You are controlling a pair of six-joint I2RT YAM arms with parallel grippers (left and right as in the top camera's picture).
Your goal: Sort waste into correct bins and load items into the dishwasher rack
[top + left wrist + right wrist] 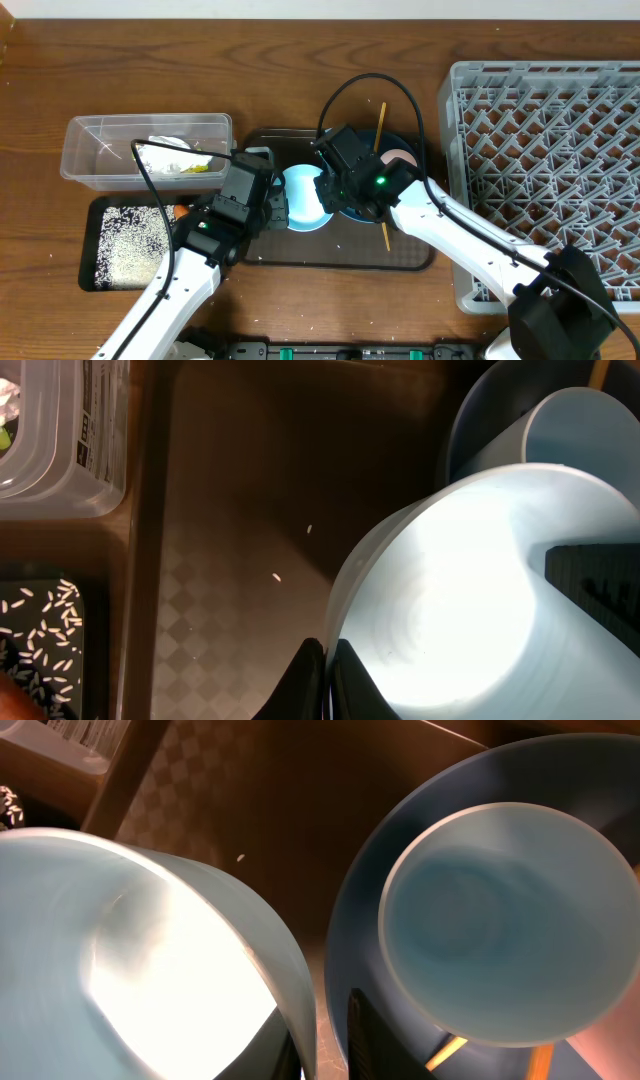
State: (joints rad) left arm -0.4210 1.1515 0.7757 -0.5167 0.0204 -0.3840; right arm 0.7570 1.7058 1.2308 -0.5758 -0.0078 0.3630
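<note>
The waste sorting looks nearly done: the crumpled white-silver wrapper with a green-yellow label (172,157) lies in the clear rectangular plastic tub (90,135) toward the tabletop's left edge. In front of it, the shallow black rectangular tray (95,250) holds the white rice grains (130,245), with the small orange carrot (181,211) at its corner. A few grains remain on the dark brown serving tray (400,255) at mid-tabletop. The large square light grey plastic rack (550,110) by the right edge shows nothing loaded yet. The large blue plate (350,920), the small pale blue bowl (500,920) on it, the white-pink cup (400,158) and the thin wooden chopsticks (379,125) wait on the serving tray. The left hand pinches the tipped light blue cup (303,197) by its wall, one finger inside. The right hand is partly open, holding nothing, its tips right by the cup.
</note>
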